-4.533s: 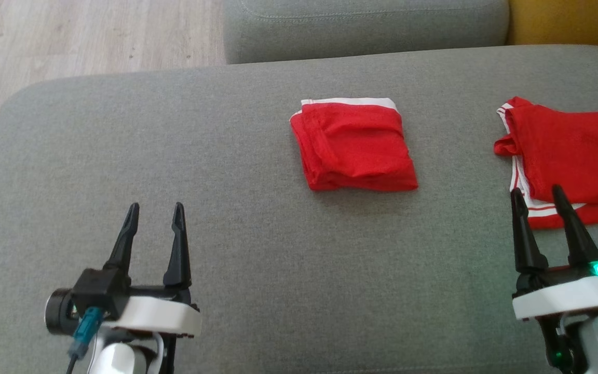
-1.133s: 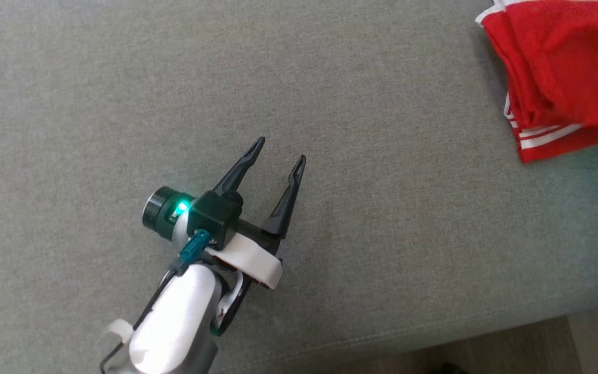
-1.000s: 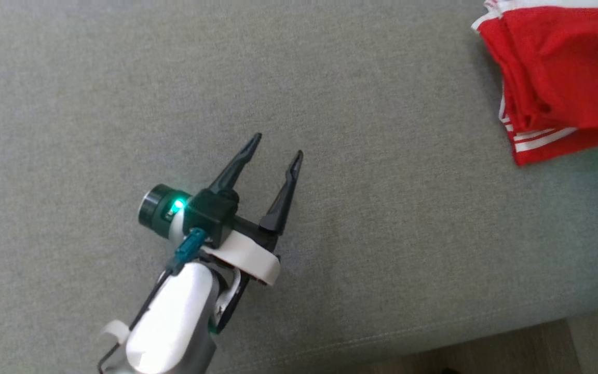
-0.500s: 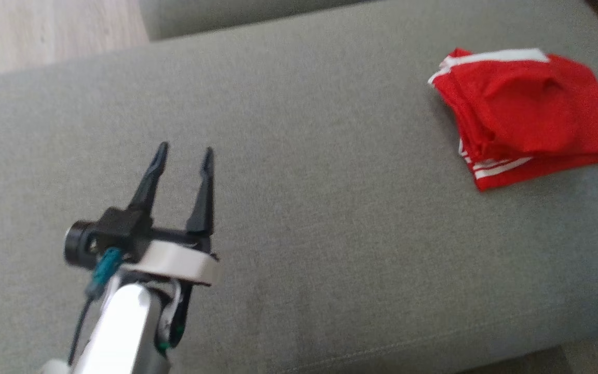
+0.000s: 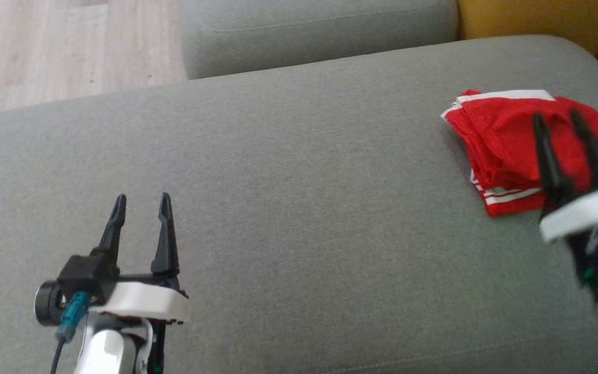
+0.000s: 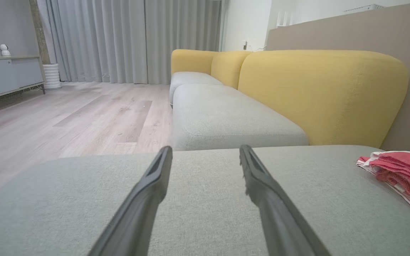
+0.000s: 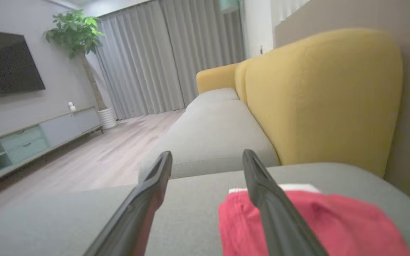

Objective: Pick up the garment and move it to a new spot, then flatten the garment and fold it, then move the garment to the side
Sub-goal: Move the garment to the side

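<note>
Left gripper (image 5: 142, 197) stands with its jaws apart and empty over the bare grey seat cushion (image 5: 304, 182), at the lower left of the head view. The right gripper (image 5: 556, 115) likewise has its jaws spread and holds nothing. Its fingers overlap the folded red garment (image 5: 501, 135) in that view, and contact with the cloth cannot be confirmed.

The garment, trimmed with white stripes, lies near the cushion's right end, well apart from the left gripper.

The head view gives the plan layout: a broad stretch of bare cushion between the grippers, wood floor (image 5: 44, 47) past the far left edge, and a second grey cushion (image 5: 320, 31) beyond.

The right wrist view adds height. A yellow backrest (image 7: 319, 96) rises close behind the garment, and a television (image 7: 5, 64) and a plant (image 7: 73, 32) stand across the room.

The left wrist view shows the garment side-on as a low stack at its right edge.
</note>
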